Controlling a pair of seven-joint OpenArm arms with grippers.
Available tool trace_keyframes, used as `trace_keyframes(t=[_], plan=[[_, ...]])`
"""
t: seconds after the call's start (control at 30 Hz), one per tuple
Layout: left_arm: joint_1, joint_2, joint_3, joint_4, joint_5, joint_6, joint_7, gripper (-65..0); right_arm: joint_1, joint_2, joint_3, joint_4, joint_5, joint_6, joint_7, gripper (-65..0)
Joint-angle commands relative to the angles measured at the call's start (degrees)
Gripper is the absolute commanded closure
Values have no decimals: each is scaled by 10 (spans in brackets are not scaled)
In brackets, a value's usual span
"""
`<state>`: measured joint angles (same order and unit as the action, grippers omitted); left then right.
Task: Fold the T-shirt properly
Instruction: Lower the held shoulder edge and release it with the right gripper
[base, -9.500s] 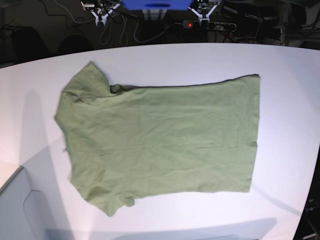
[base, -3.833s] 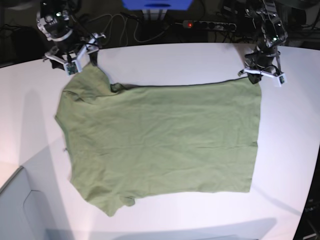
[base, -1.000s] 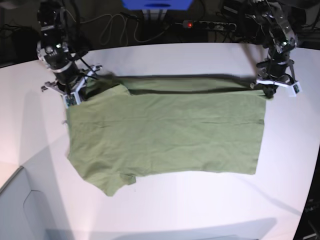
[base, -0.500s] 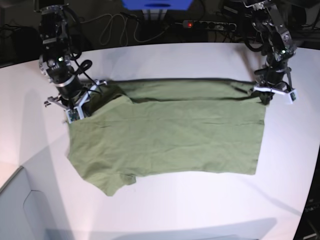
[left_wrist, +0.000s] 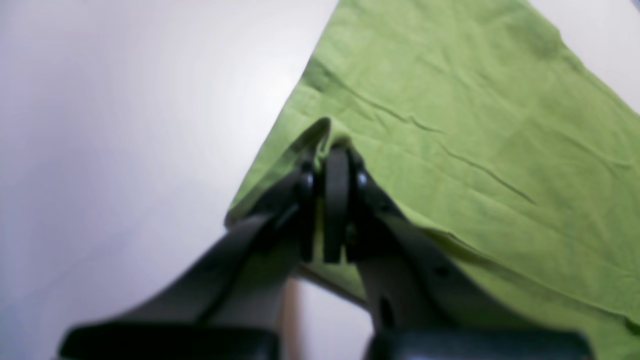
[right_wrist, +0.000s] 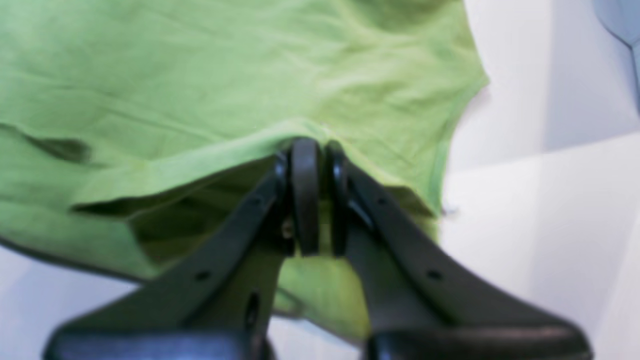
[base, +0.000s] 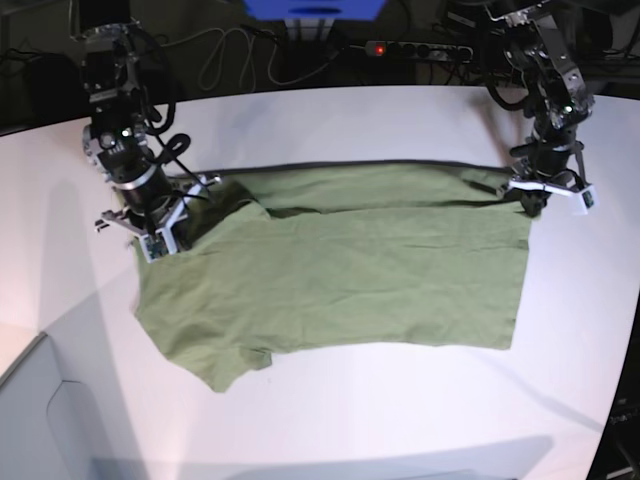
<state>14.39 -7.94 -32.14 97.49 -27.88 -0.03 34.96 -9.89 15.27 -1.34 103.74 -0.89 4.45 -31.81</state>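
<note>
**Both arms pinching the far edge of the shirt over the table**

The plain olive-green short-sleeved cotton T-shirt (base: 340, 280) is lying across the middle of the round white table (base: 330, 420), sleeves toward the base view's left and hem toward its right. Its far long edge is being doubled over toward the near side, forming a folded band along the top of the cloth, with a dark line of shadow under it.

The left gripper (base: 534, 200), black-fingered, is sitting at the far hem corner on the base view's right. In its wrist view the left gripper (left_wrist: 332, 155) is showing its fingers pressed together with a peak of green fabric caught between the tips, the cloth sloping away from them.

The right gripper (base: 172, 232) is standing at the far sleeve end on the base view's left. Its wrist view is showing the right gripper (right_wrist: 306, 147) with narrow, closed fingers clamping a folded rim of the shirt, which is arching up off the layer beneath.
</note>
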Motion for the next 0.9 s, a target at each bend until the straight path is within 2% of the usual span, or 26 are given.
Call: trace_keyframes(t=[0.0,0.87], plan=[[-5,-7,-3,9,-4,-1,-12,0,8,5,2,10,2,2,17,-2],[-27,-7,-7,10,-7,0,-13,0,-15,7,6,10,2,2,17,-5]])
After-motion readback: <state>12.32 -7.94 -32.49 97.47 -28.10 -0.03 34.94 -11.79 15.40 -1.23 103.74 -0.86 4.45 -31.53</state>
